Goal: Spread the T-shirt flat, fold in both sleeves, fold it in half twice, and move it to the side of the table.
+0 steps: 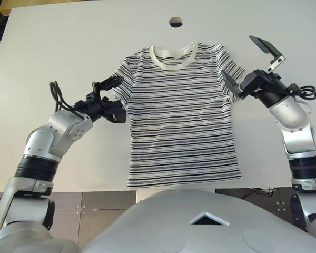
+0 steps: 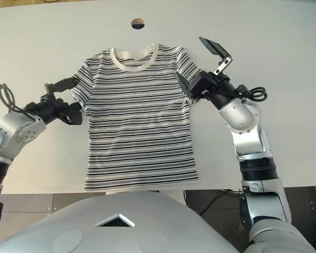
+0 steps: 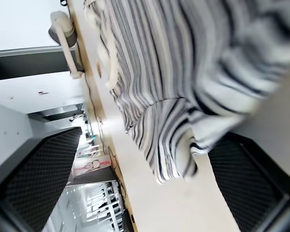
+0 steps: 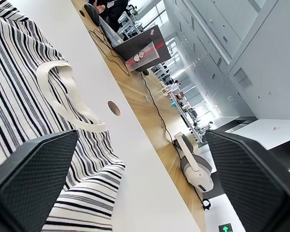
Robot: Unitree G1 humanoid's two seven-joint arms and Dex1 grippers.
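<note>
Head view: T-shirt (image 1: pixel 181 116) lies flat mid-table (image 1: pixel 52 47), collar far side, sleeves out.
Look: black-and-white stripes, cream collar.
Left wrist view: left gripper (image 1: pixel 115 99) wide open, gripping nothing, left sleeve hem (image 3: pixel 176 162) between its pads.
Right wrist view: right gripper (image 1: pixel 246 64) wide open, empty, beside right sleeve (image 4: pixel 89 200); table hole (image 4: pixel 114 108) beyond collar.

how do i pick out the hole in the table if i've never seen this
Find the white table with the striped T-shirt lying flat on it. Just past the shirt's cream collar, toward the far edge, is the hole: small, round, dark, set into the tabletop itself.
</note>
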